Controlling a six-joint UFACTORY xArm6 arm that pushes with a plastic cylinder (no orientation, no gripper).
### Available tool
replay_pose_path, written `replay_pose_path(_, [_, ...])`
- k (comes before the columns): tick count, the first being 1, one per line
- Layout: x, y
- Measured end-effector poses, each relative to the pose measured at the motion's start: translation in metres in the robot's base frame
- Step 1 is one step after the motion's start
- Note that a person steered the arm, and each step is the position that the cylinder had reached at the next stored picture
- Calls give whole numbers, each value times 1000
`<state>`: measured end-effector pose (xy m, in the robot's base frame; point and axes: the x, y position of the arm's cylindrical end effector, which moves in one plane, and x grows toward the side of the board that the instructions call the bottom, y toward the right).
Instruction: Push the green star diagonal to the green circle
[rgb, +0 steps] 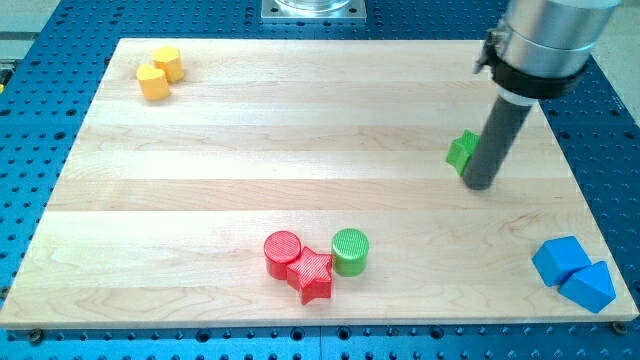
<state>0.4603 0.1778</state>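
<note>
One tip contact: my tip is touching green star on its right side, view's upper right.
Star partly hidden behind rod, well apart from green circle at btm centre; circle sits beside red star & red circle. No jaws on the rod, nothing pinched.

Light bright, even, from above. I see soft short shadow under my tip, faint shadows beside blocks far left of it. Focus sharp on table and blocks, no glare, slight blur on my moving arm and rod.
</note>
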Motion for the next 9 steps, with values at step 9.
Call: replay_pose_path(9, [-96,-15])
